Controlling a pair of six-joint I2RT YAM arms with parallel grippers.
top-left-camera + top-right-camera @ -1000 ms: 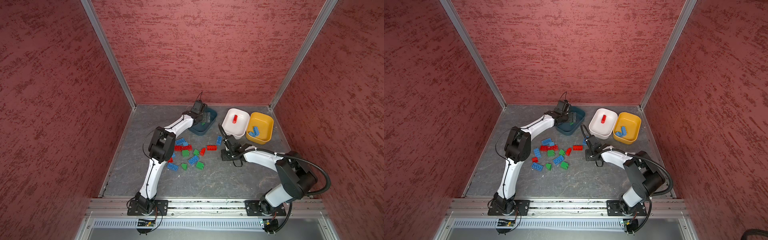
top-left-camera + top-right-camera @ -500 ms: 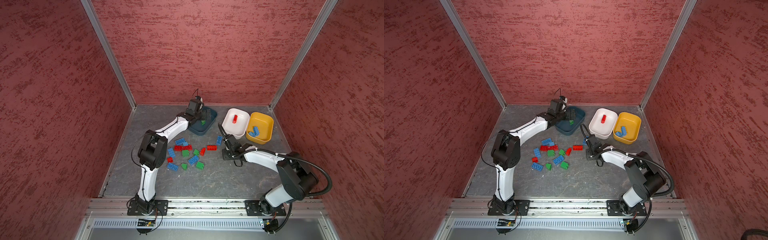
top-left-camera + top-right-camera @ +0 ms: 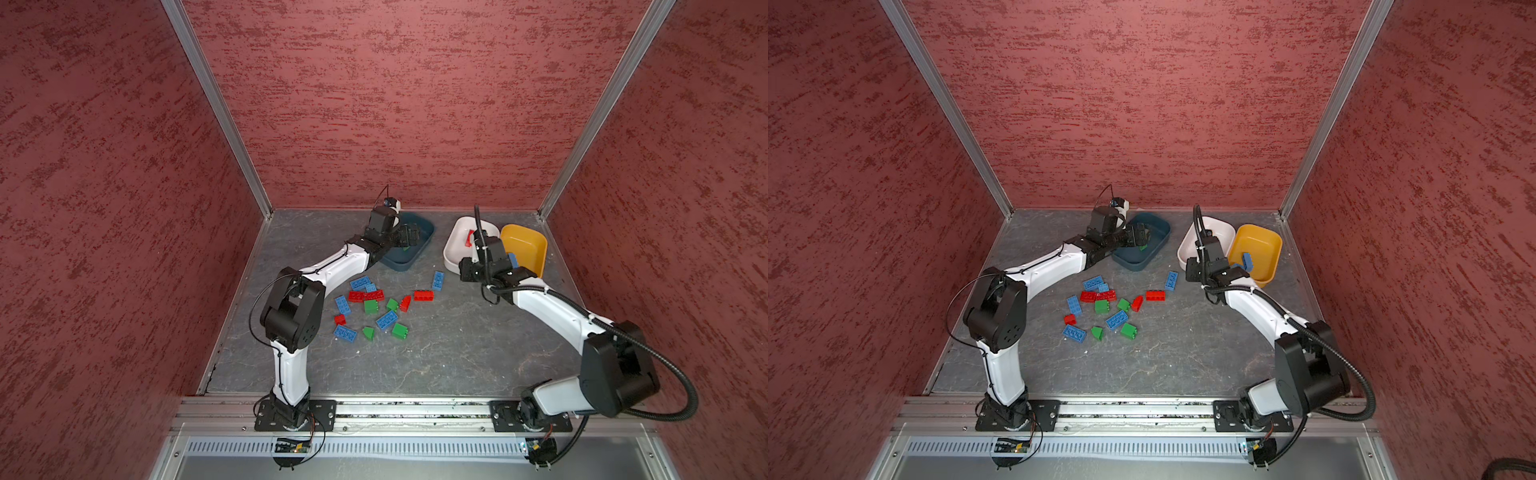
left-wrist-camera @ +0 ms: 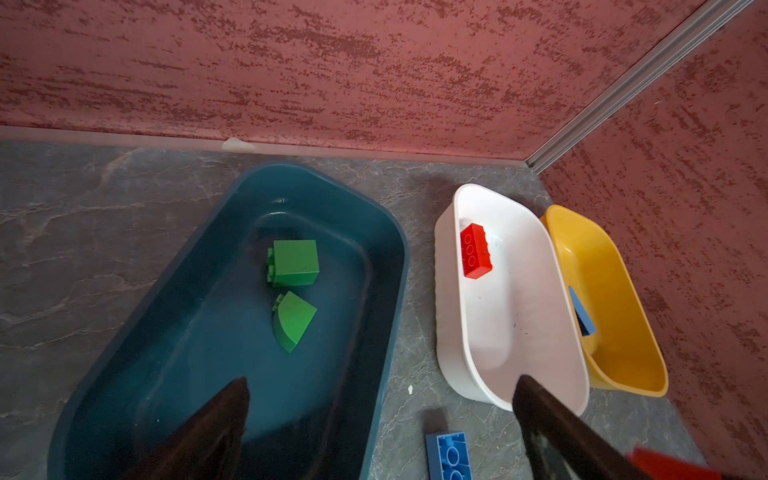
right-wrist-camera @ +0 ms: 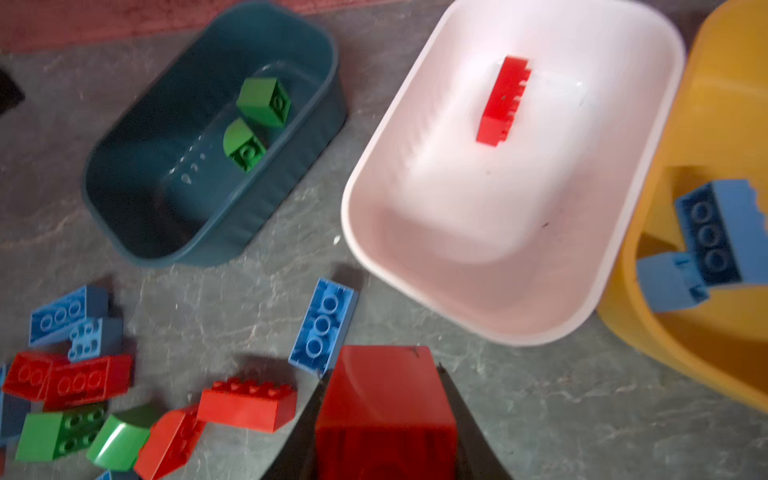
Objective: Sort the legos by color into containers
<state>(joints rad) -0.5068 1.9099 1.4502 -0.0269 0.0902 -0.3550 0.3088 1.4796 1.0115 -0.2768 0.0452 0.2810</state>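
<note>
A grey stone-look tabletop inside red walls, seen from above. The left gripper hangs over the near end of the dark teal tub, its fingers spread wide and holding nothing. 2 green bricks lie in that tub; in both top views the gripper covers all but a green sliver of them.

The right gripper has its fingers closed on a red brick, above the tabletop just short of the white tub. Its wrist view is blurred, and the frame cuts off the brick's lower part. In both top views the wrist hides these fingers and the held brick.

A second red brick lies in the white tub, mostly behind the right arm in a top view. 2 blue bricks lean in the mustard tub, which seems to touch the white one and is cut off in the right wrist view. About 15 loose legos, red, green and blue, lie between the arms. A red blur in the corner of the left wrist view cannot be identified.
</note>
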